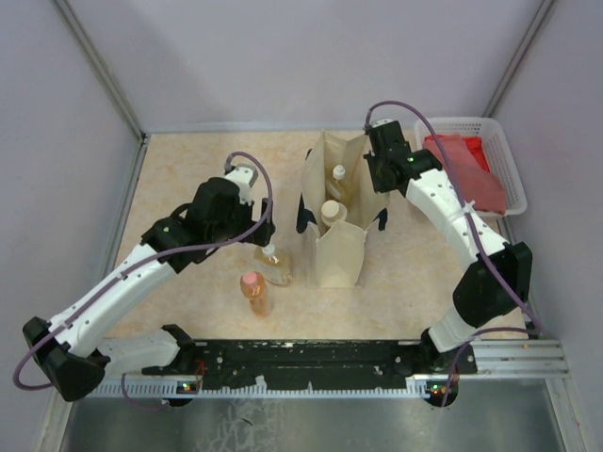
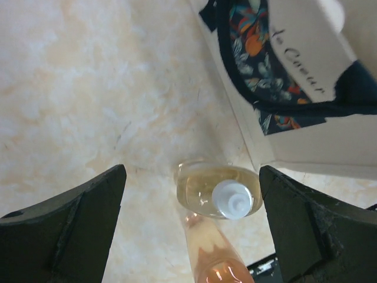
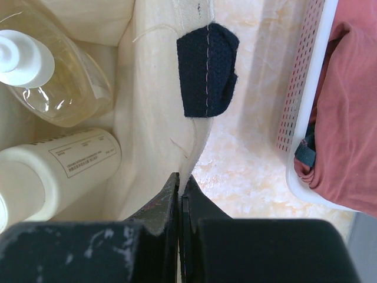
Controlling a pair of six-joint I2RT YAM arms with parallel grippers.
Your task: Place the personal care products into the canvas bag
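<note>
1. A tall beige canvas bag (image 1: 341, 256) on the marbled counter (image 1: 188, 179) holds 2 items: an amber translucent white-capped bottle (image 1: 338, 179) and a cream bottle (image 1: 332, 213).
2. Just left of the bag stand a second amber white-capped bottle (image 1: 274, 264) and an orange pink-capped bottle (image 1: 254, 293).
3. The left jaws hang over that second amber bottle.

canvas bag (image 3: 153, 88): matt woven cloth | amber bottle (image 2: 197, 188): glossy clear plastic

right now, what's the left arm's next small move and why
Probably lower the left end effector and close on the amber bottle: its jaws stand open either side of it, and the right end effector pinches the rim of the canvas bag.
</note>
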